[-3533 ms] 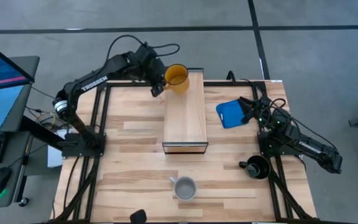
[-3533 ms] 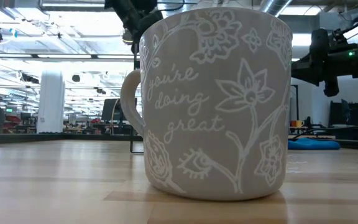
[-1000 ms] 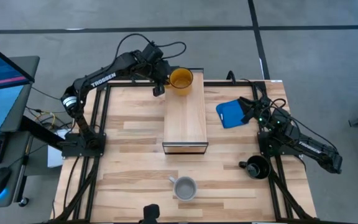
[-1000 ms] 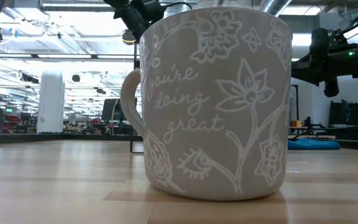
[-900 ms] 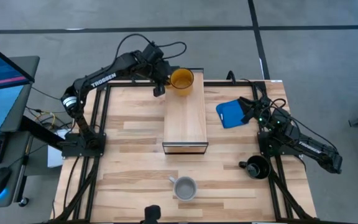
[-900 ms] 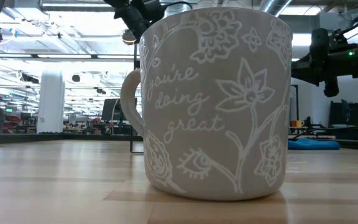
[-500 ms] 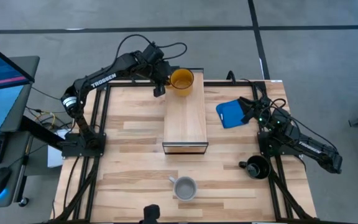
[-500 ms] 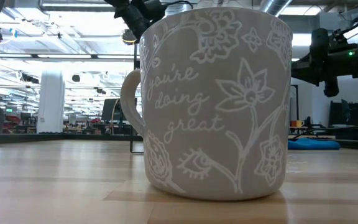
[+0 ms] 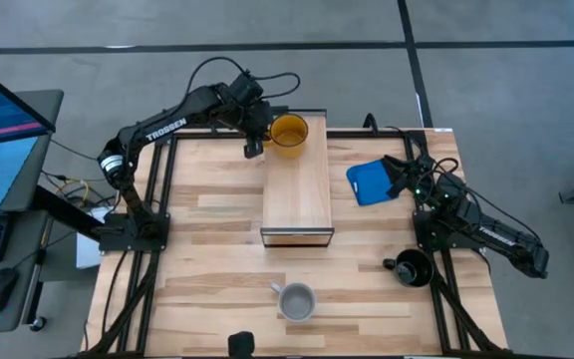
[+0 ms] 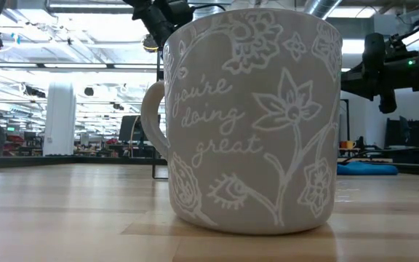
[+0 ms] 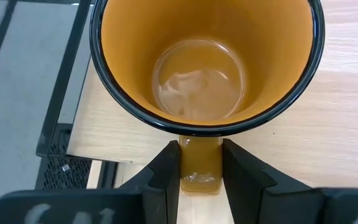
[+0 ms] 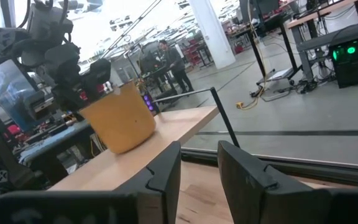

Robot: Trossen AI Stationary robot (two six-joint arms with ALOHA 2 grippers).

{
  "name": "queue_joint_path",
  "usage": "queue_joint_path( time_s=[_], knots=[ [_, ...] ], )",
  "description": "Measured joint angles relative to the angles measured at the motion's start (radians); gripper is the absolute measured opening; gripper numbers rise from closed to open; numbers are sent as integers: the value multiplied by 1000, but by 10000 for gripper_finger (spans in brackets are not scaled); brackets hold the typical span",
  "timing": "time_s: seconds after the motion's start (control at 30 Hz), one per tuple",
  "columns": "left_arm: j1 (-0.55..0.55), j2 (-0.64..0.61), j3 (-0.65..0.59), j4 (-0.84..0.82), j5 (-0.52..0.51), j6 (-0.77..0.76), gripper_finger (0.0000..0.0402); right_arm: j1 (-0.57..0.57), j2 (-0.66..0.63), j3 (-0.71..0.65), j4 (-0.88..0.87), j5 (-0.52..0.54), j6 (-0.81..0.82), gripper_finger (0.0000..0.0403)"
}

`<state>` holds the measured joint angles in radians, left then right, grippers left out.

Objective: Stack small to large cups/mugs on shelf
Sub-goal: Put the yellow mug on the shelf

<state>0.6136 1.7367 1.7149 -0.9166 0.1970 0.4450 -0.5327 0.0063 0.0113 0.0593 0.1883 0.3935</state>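
The yellow-orange mug (image 9: 289, 133) stands upright over the far end of the light-wood shelf (image 9: 297, 194). My left gripper (image 9: 260, 138) is shut on it from the mug's left side. The right wrist view shows the mug (image 12: 120, 118) on or just above the shelf top; I cannot tell which. The light grey mug (image 9: 296, 299) stands on its base on the table near the front edge and fills the low view (image 10: 253, 124). The black mug (image 9: 412, 267) stands on the table at the near right. My right gripper (image 9: 399, 175) waits at the right, slightly open and empty. My left gripper pinches the yellow mug's handle (image 11: 201, 163) between its two fingers (image 11: 166, 177), one on each flat side. The fingers come from the table's left, slanting down. The mug is upright with its opening up, over the shelf's far end.
A flat blue object (image 9: 370, 182) lies on the table at the far right, beside my right gripper. The shelf top (image 9: 297, 204) nearer the front is bare. People and workshop equipment show in the room beyond the table.
My left gripper has held almost still over the shelf's far end in the last second. A few seconds ago it held the mug a little farther toward the table's left.
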Motion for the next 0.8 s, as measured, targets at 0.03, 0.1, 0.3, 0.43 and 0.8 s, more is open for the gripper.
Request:
queue_joint_path(
  time_s=[0.03, 0.1, 0.3, 0.43, 0.8],
  knots=[
    [0, 0, 0, -1, 0, 5, 81, 0, 0, 0, 0, 0, 0, 128],
    [0, 0, 0, -1, -1, 27, 81, 0, 0, 0, 0, 0, 0, 128],
    [-5, 24, 5, 8, 10, 82, 81, 0, 0, 0, 0, -3, 0, 128],
    [-7, 33, 5, 22, 13, 104, 81, 2, 0, 0, 0, -4, 0, 128],
    [3, 42, 47, -19, -4, 120, 84, 2, 0, 0, 0, -4, 0, 128]
  ],
)
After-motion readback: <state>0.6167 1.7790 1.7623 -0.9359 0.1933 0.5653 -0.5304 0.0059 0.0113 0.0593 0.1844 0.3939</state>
